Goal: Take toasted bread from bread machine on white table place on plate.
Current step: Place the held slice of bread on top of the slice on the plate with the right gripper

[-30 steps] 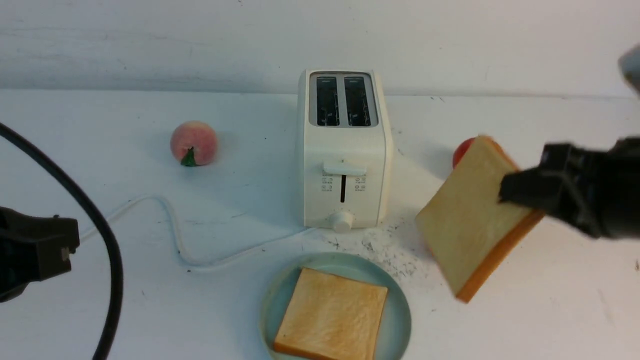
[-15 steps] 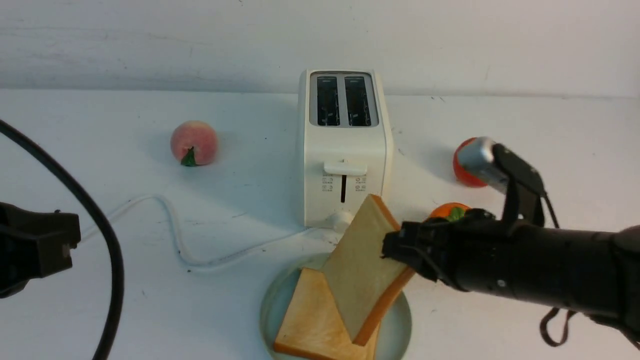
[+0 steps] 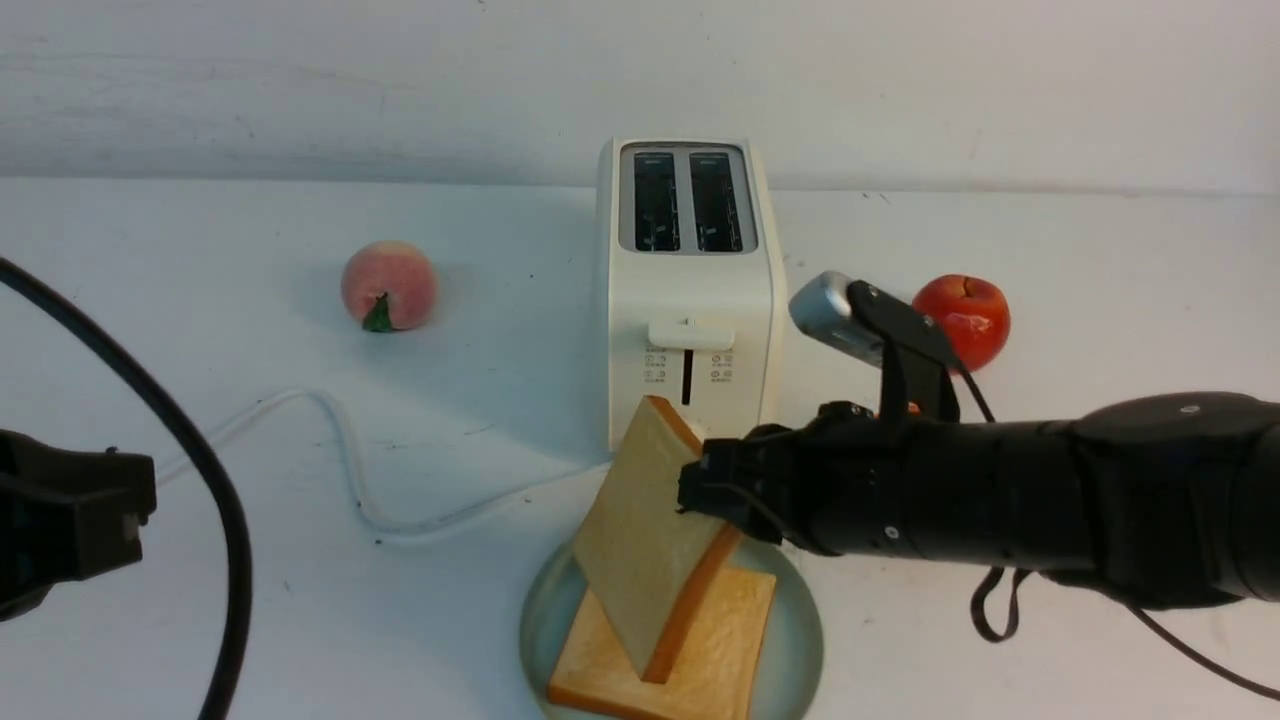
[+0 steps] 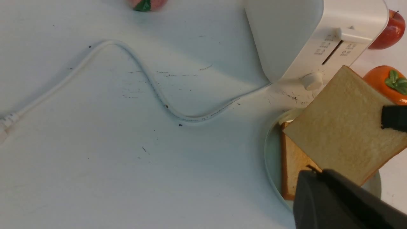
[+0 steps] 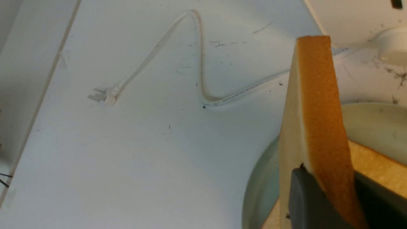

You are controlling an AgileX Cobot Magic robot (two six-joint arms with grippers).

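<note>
We're holding the 2nd slice of toasted bread over the plate, w/ the right jaws pinching it across its thickness at the upper crust edge: narrow, closed on the slice. It's hanging steeply tilted, low corner over the 1st slice, which is lying flat on the plate already; touching or not, we can't tell. We're gripping one edge prob. b/c that's the part that stands out of a slot, and the tilt is letting the low corner land first so the rest can drop flat on release. The bread machine is sitting just behind the plate, both slots looking empty, so we're judging this the last transfer. The right arm is lying low & level over the table, in front of an apple; an orange fruit is sitting near the plate too. The left arm is resting well apart, left jaws closed w/ nothing visible in them, leaving the plate area free. A peach and the cord are lying off to the left.
</note>
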